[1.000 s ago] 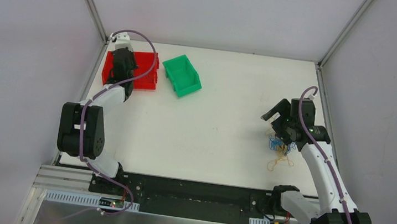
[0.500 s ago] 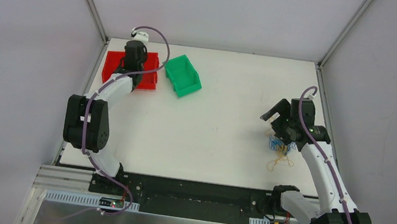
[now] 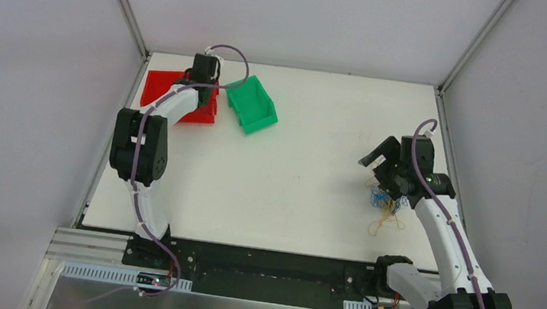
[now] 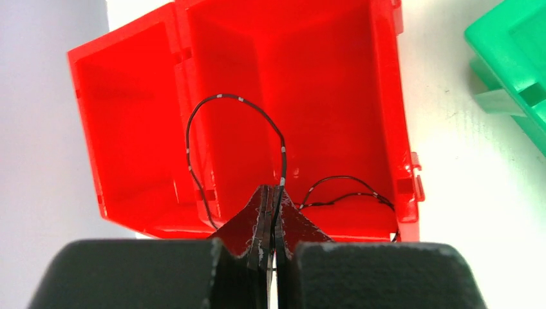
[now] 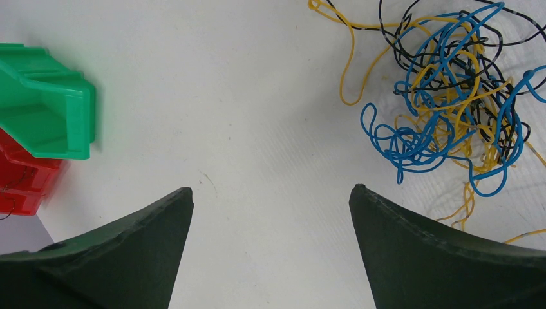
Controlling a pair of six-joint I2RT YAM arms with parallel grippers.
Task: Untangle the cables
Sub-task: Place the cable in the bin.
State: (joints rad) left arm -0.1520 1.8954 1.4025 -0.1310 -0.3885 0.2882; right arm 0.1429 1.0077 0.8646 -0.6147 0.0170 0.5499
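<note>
Lab robot cell: white panels (image 3: 23, 97), aluminium frame (image 3: 126, 7).

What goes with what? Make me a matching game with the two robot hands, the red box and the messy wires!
Things:
1. left gripper
2. right gripper
3. red bin
4. cable clump

States or places:
A. open wide
B. beside the green bin
C. shut on a black wire
D. blue, yellow and black, on the table

Pairs: 1-C, 2-A, 3-B, 4-D.
</note>
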